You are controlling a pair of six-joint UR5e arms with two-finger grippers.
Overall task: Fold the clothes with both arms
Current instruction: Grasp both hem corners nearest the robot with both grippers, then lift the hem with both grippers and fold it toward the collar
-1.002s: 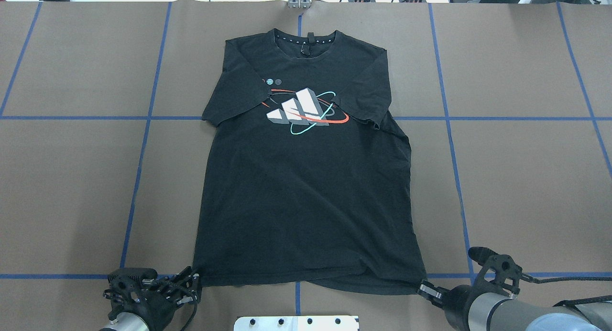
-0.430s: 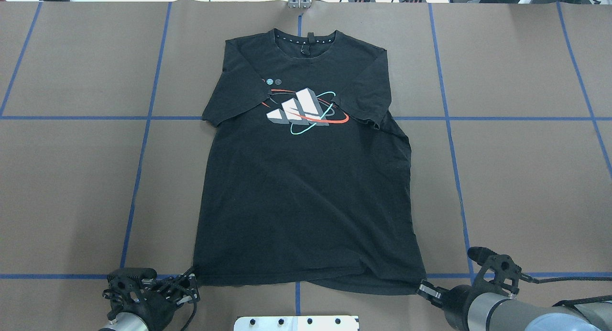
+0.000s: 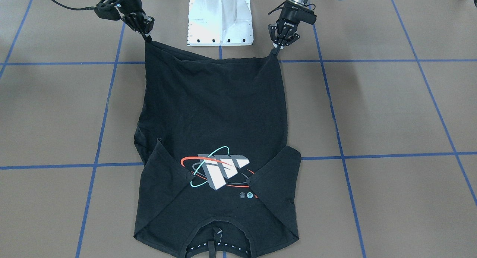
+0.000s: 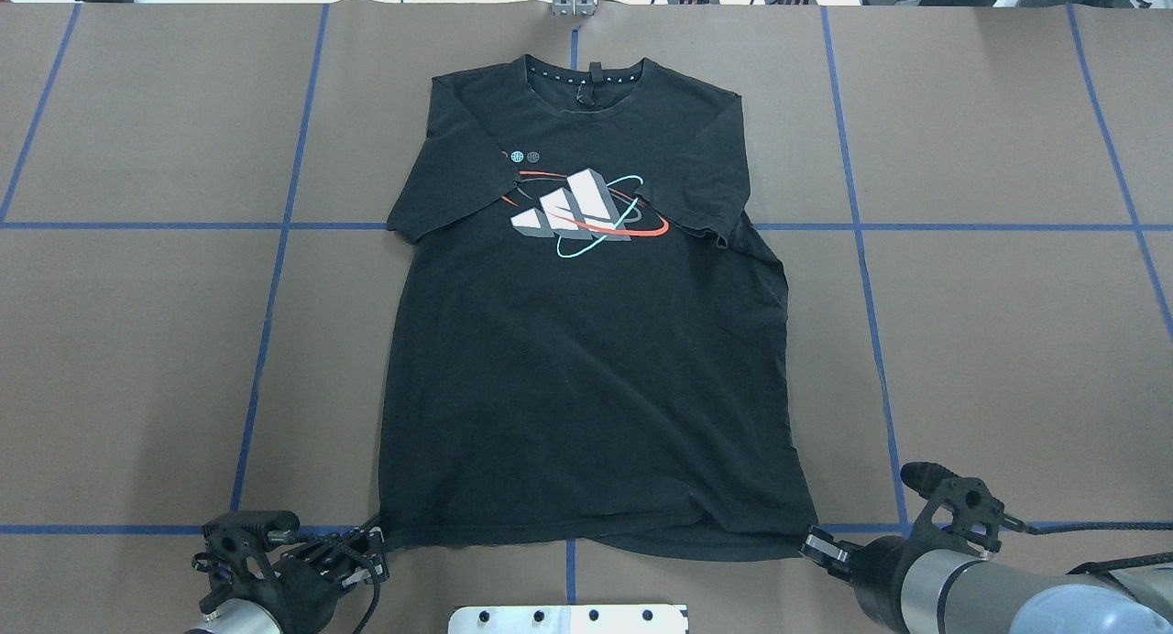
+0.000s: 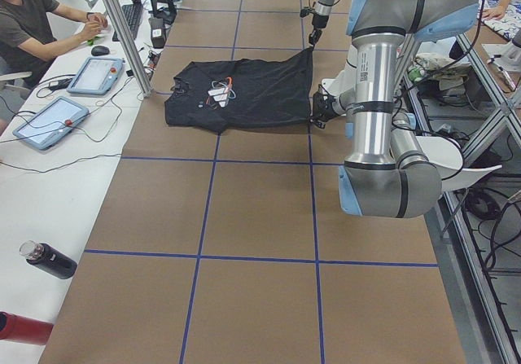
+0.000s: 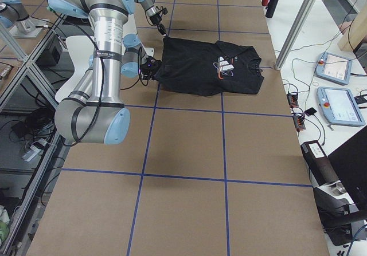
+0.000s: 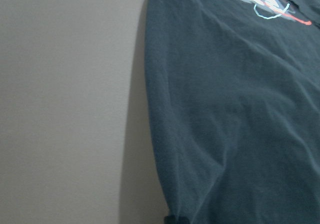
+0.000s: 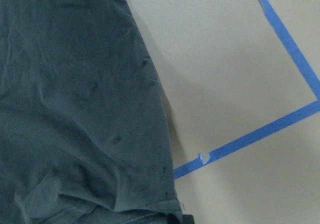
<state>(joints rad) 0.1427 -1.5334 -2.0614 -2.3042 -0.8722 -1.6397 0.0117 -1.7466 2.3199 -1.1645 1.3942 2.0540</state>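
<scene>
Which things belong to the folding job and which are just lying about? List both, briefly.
Job: black T-shirt; left gripper and right gripper, each pinching a hem corner.
Lying about: white pedestal base; blue-edged tablet; dark bottle.

This is a robotics lab: a wide bench [image 4: 137, 359] papered in brown and gridded with blue tape [image 4: 266, 332] has a silver-grey jointed left arm [image 5: 378, 120] and right arm [image 6: 108, 50] either side of a white pedestal [image 3: 220, 12] at the middle of its robot-side edge. Along the opposite edge runs a white side table [image 5: 49, 177] with control tablets [image 5: 49, 122], a mouse [image 5: 100, 50] and a seated operator [image 5: 32, 18], an aluminium post [image 5: 120, 34] standing at that edge.
</scene>
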